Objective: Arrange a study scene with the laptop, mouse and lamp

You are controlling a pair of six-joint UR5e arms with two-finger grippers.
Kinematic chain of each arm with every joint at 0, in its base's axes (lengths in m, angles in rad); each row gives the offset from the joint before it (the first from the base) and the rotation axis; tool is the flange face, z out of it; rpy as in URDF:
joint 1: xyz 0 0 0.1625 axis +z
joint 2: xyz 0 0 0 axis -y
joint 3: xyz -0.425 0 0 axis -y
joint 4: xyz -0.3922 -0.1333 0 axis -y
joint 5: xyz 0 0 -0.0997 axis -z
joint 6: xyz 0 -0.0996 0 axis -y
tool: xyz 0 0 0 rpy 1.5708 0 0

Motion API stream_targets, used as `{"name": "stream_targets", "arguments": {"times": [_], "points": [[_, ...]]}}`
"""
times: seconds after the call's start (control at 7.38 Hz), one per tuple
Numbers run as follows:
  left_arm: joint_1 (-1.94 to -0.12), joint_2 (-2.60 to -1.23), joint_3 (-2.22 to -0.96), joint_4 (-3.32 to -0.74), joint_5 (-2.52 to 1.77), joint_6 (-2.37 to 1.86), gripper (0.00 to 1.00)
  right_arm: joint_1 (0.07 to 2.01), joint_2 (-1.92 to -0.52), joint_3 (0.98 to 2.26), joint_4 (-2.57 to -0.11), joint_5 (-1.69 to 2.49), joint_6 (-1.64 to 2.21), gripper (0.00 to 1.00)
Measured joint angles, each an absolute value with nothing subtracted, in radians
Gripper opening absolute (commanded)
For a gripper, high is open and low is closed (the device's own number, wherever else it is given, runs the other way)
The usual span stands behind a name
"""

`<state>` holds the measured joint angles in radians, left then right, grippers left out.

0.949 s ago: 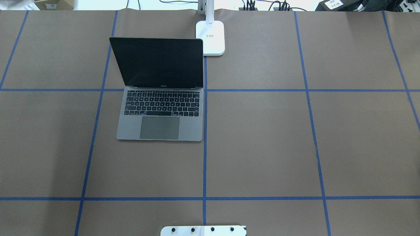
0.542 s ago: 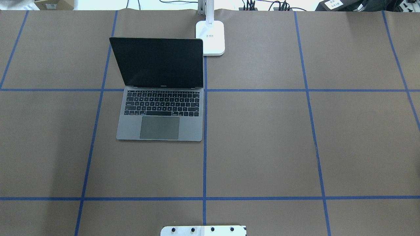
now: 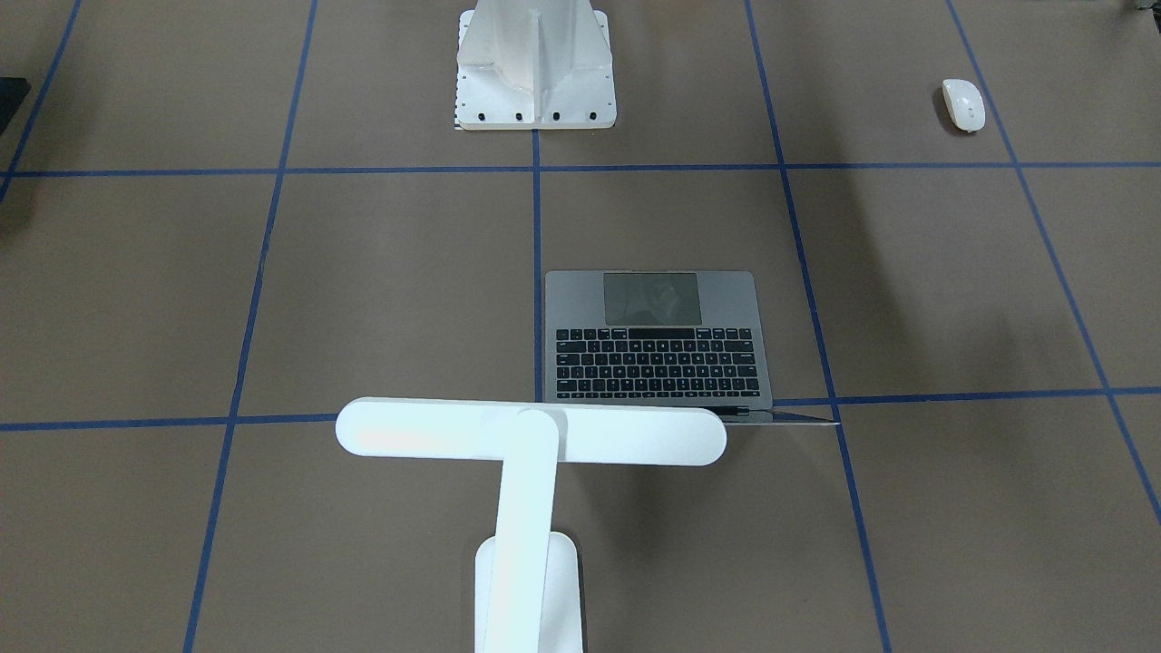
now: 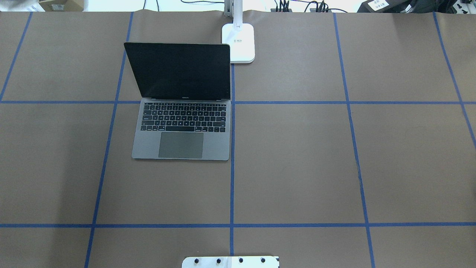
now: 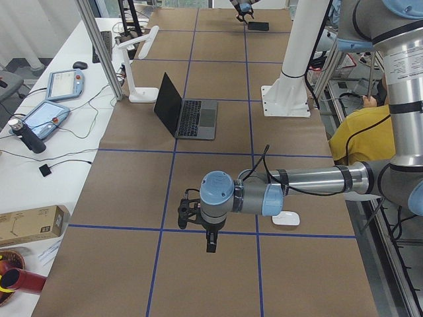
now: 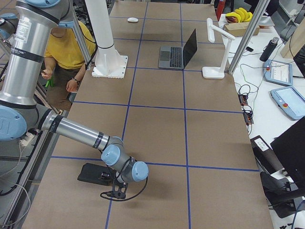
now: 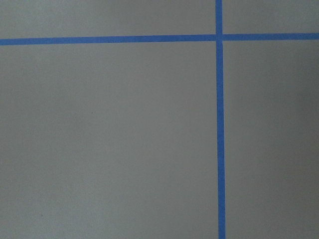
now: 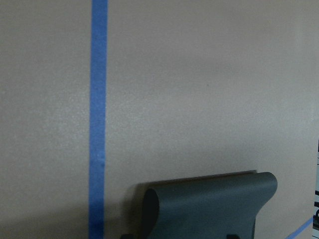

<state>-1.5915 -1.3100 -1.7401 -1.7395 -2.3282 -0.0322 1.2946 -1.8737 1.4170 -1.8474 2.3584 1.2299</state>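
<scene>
The laptop point(image 4: 182, 126) stands open left of centre; it also shows in the front view point(image 3: 658, 336). The white lamp's base point(image 4: 238, 42) stands at the far edge, right of the screen. Its bar head point(image 3: 531, 433) reaches over the laptop's hinge. The white mouse point(image 3: 963, 102) lies on the robot's left side, also in the left view point(image 5: 286, 218). My left gripper point(image 5: 210, 243) hangs above bare table, apart from the mouse. My right gripper point(image 6: 116, 188) is low beside a black object with a curled edge. I cannot tell whether the left is open or shut; the right is part open.
The white ribbed pedestal point(image 3: 535, 68) stands at the robot's edge. A dark grey rounded shape point(image 8: 209, 204) fills the bottom of the right wrist view. A person in yellow point(image 6: 71, 52) sits behind the robot. Tablets and cables point(image 5: 49, 112) lie beyond the far edge.
</scene>
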Motion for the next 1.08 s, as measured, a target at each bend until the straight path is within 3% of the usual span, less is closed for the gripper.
{"name": "stream_targets", "arguments": {"times": [1.08], "points": [[-1.592, -1.308, -1.751, -1.74, -2.327, -0.032, 1.0, 1.293, -1.875, 1.413, -1.848, 2.35, 1.222, 0.66]]}}
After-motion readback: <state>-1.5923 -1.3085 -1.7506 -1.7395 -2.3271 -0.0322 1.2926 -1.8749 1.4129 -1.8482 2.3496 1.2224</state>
